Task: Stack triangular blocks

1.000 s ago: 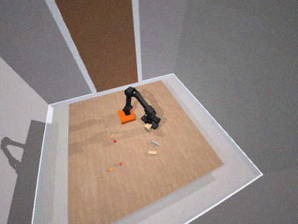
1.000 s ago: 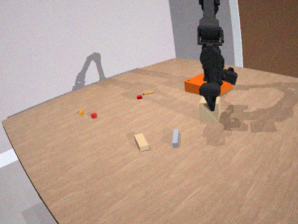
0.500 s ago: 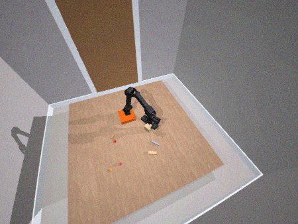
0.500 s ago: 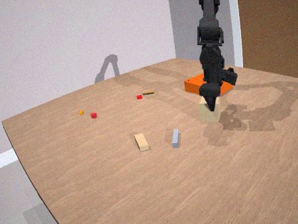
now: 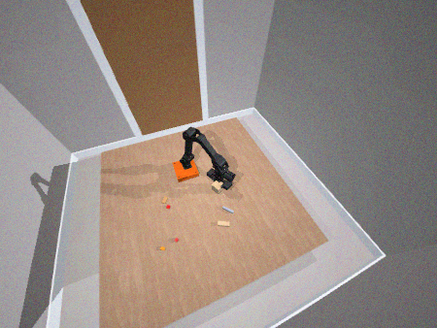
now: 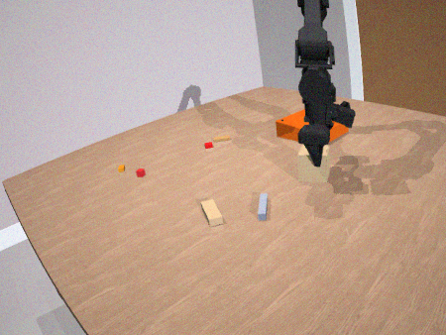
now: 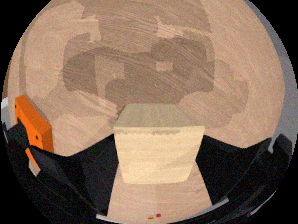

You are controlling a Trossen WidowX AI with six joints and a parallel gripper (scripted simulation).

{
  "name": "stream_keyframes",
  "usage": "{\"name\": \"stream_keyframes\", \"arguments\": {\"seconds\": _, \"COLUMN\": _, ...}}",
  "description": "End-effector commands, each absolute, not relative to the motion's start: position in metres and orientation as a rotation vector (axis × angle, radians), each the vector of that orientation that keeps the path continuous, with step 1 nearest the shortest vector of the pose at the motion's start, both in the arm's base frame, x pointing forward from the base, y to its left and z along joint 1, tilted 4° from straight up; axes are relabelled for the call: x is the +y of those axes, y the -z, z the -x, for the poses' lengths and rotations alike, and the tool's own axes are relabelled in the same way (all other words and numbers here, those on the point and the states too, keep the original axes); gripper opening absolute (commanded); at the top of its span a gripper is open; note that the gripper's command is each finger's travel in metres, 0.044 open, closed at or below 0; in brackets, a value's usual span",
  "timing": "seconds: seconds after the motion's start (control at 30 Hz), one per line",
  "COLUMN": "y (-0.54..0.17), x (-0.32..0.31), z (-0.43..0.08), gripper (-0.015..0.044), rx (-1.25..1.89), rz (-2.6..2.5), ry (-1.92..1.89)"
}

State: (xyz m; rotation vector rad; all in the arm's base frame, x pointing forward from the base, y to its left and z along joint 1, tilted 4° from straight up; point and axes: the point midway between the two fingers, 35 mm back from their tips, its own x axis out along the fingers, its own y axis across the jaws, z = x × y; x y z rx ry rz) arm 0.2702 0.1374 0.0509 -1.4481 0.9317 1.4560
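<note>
The upper triangular block is pale wood and sits between the fingers of my gripper, which is shut on it. The lower triangular block is on the table under it, its upright side to the left in the exterior view. There the two show together as one nearly square outline with a level-looking top. A finger covers part of it, so the seam between the sloped faces cannot be made out. The far ends are hidden. The lower block is hidden in the wrist view.
A tan bar and a blue bar lie in front of the blocks. Two red cubes, a small orange cube and an ochre piece lie farther off. The arm stands on an orange base.
</note>
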Motion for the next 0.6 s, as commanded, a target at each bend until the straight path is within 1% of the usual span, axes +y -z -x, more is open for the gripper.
{"name": "stream_keyframes", "arguments": {"seconds": 0.0, "y": -0.0510, "x": 0.1374, "z": -0.2702, "gripper": 0.0105, "rx": 0.932, "rz": 1.448, "ry": -1.456}}
{"name": "stream_keyframes", "arguments": {"seconds": 0.43, "y": -0.0510, "x": 0.1374, "z": -0.2702, "gripper": 0.0440, "rx": 0.932, "rz": 1.448, "ry": -1.456}}
{"name": "stream_keyframes", "arguments": {"seconds": 0.57, "y": -0.0510, "x": 0.1374, "z": -0.2702, "gripper": 0.0440, "rx": 0.932, "rz": 1.448, "ry": -1.456}}
